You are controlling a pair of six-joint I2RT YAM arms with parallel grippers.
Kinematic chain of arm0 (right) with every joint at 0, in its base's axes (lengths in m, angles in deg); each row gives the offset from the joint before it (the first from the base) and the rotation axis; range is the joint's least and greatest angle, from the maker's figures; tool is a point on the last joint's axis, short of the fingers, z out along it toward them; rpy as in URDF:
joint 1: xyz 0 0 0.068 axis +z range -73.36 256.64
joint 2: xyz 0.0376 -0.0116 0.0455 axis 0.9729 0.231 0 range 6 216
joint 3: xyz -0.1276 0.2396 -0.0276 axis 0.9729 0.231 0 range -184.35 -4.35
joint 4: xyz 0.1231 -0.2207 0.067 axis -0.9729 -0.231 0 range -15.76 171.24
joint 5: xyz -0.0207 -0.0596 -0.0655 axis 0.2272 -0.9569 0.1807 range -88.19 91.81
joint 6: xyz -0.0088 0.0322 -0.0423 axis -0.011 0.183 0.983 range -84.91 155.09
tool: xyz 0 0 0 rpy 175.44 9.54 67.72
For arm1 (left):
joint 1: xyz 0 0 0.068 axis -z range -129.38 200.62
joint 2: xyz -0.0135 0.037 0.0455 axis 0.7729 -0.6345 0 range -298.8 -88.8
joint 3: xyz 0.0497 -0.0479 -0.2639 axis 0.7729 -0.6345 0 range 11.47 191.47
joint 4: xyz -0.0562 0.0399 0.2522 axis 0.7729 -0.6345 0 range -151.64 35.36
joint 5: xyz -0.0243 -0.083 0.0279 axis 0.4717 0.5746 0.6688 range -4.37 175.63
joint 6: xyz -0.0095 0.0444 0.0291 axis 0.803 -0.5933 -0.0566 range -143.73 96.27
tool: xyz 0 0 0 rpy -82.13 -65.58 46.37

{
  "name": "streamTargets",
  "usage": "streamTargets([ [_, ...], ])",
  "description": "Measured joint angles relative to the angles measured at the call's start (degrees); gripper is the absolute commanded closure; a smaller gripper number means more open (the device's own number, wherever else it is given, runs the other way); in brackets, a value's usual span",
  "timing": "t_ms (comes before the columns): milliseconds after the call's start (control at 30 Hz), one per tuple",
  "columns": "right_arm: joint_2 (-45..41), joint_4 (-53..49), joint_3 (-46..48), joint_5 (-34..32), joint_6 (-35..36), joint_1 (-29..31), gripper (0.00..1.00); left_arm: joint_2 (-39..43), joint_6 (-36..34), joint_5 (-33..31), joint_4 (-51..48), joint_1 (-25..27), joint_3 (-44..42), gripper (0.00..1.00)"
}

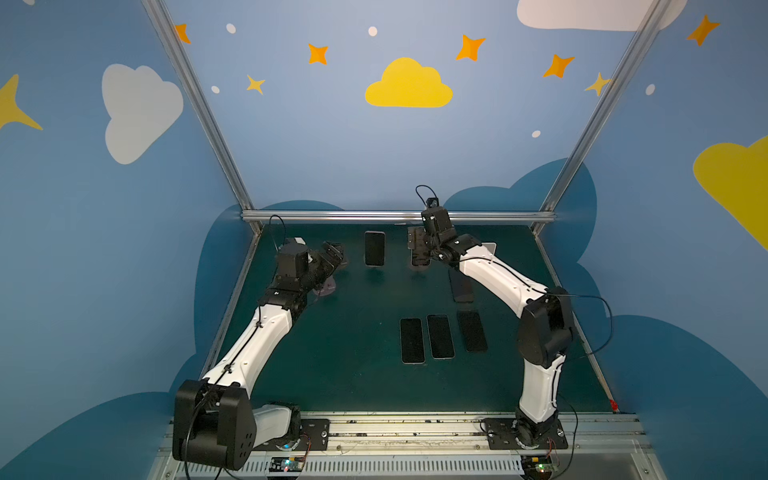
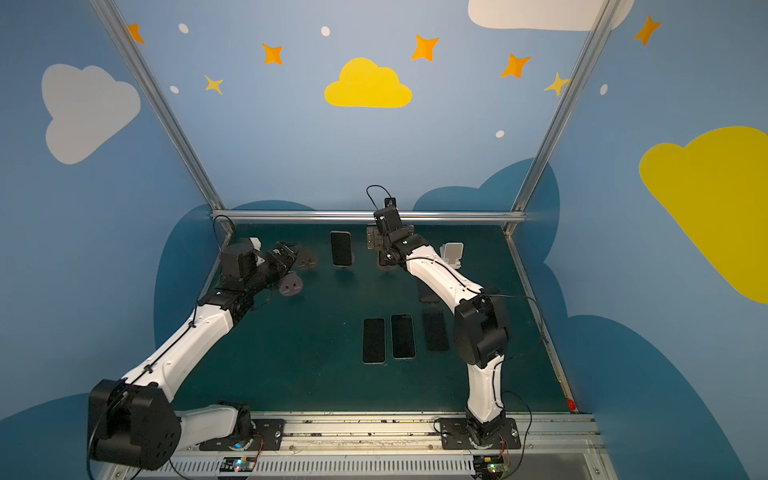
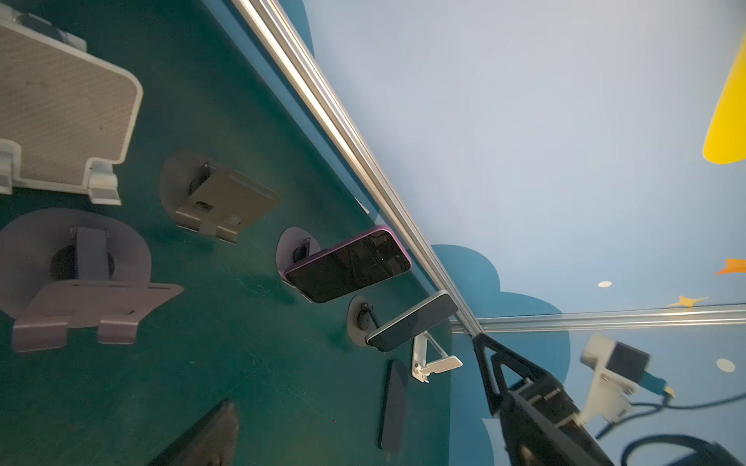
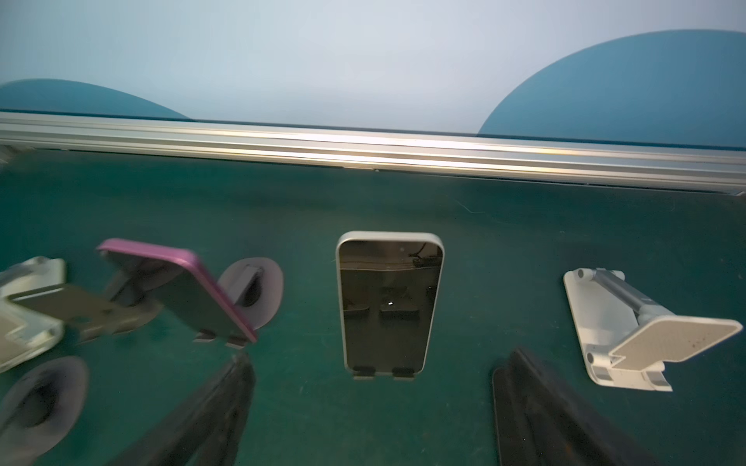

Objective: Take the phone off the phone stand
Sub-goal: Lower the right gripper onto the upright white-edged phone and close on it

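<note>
Upright phone (image 1: 374,248) near back rail (image 1: 399,215)

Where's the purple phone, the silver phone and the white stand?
Purple-rimmed black phone (image 3: 347,268), left wrist view, screen middle.
Silver-rimmed black phone (image 4: 389,306), right wrist view, screen middle.
Empty white folding stand (image 4: 678,339), right wrist view, tilted plate.

silver phone (image 1: 420,261): mostly hidden behind the right arm (image 1: 494,274) in both top views.
flat phone (image 1: 463,291): partly covered by that arm.
purple phone (image 4: 189,290): blurred in the right wrist view.
grey stands (image 4: 80,310): blurred beside it, some cut by the edge.
white stand (image 3: 60,109): cut off by the edge.
right fingers (image 4: 537,407): blurred, bases out of frame.
left fingers (image 3: 206,431): both show, cut off.
</note>
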Motion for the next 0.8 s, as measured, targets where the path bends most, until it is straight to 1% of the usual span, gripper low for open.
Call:
streamTargets([
  [167, 5.70, -2.51, -6.23, 2.27, 0.59, -1.97, 0.02, -0.76, 0.66, 2.80, 3.06, 0.00, 0.00, 0.00],
  [333, 10.45, -4.87, -12.90, 4.96, 0.55, -3.72, 0.02, -3.74, 1.70, 6.40, 4.83, 0.00, 0.66, 0.00],
  [567, 14.12, -6.29, -15.61, 7.08, 0.15, -4.66, 0.02, -4.48, 2.32, 8.74, 6.16, 0.00, 0.74, 0.00],
  [800, 18.05, -6.86, -19.17, 8.24, -0.48, -4.68, 0.02, -4.42, 2.51, 9.79, 6.91, 0.00, 0.74, 0.00],
])
